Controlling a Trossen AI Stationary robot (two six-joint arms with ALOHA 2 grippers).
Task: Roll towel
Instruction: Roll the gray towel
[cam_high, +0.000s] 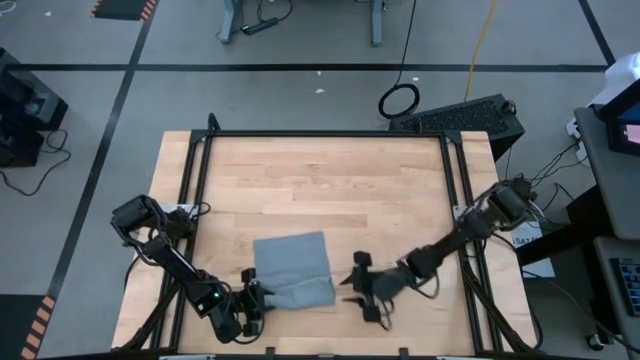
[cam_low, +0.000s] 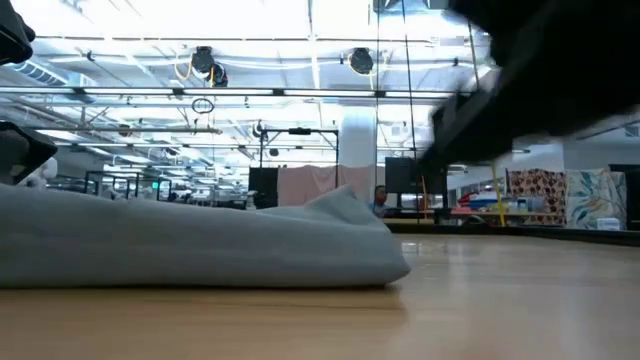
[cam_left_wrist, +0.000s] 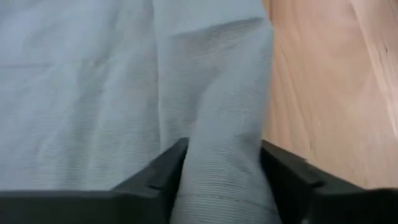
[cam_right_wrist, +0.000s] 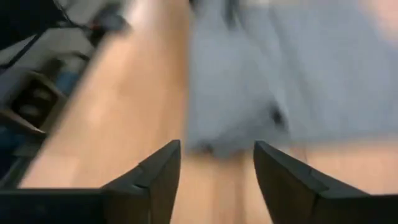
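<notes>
The grey towel (cam_high: 293, 268) lies on the wooden table (cam_high: 320, 190) near its near edge; it also shows in the low view (cam_low: 200, 245). My left gripper (cam_high: 256, 297) is at the towel's near left corner and is closing on a raised ridge of cloth (cam_left_wrist: 224, 124). My right gripper (cam_high: 361, 286) is open and empty just right of the towel's near right corner. In the right wrist view its fingers (cam_right_wrist: 216, 180) point at the towel's edge (cam_right_wrist: 249, 124) with bare wood between them. No white tag shows. My left gripper has a bunched ridge of the towel (cam_left_wrist: 221, 177) between its two open fingers, at the towel's near left corner. The fingers come in low from the table's left. The ridge stands up between the fingers, and the rest of the towel (cam_left_wrist: 81, 93) lies flat on the table.
A black frame (cam_high: 325, 135) runs along the table's far, left and right sides. Bare wood lies beyond the towel toward the far edge. The near edge is close behind both grippers. A black case (cam_high: 465, 115) and a cable loop (cam_high: 399, 100) lie on the floor beyond.
</notes>
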